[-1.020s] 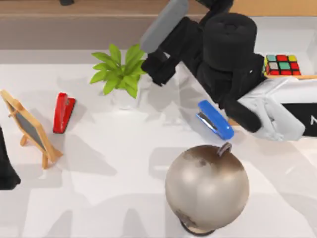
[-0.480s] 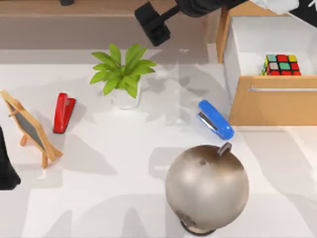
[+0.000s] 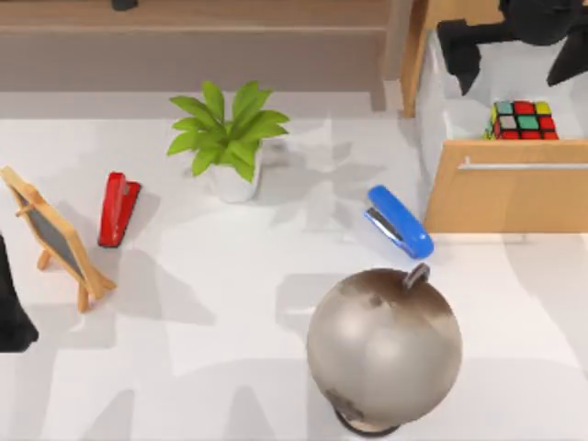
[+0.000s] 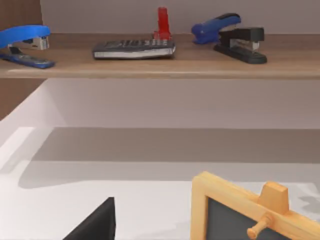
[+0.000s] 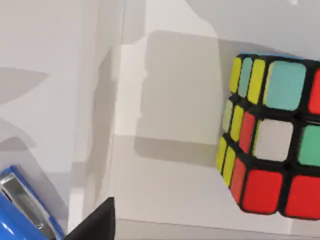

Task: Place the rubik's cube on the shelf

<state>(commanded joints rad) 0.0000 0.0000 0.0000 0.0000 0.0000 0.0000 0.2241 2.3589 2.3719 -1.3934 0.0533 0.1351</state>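
1 rubik's cube (image 3: 522, 120) is kept in the open drawer (image 3: 501, 188); right gripper (image 3: 514, 46) is hung above, fingers apart, seemingly for pickup; shelf (image 3: 197, 14) unreached.

Drawer interior (image 3: 457, 110): open from above; rubik's cube (image 3: 523, 120) against front panel, bare white floor beside it.
Above drawer: right hand (image 3: 514, 46) over the rear part, fingers spread.
Bench centre (image 3: 230, 276): bare between plant (image 3: 225, 138), blue stapler (image 3: 399, 221) and globe (image 3: 384, 347).
Bench left: red stapler (image 3: 118, 209), chalkboard easel (image 3: 57, 237), left arm (image 3: 11, 312) at edge.
Shelf (image 4: 165, 62): calculator (image 4: 134, 49) and staplers on the board; free gaps between them.
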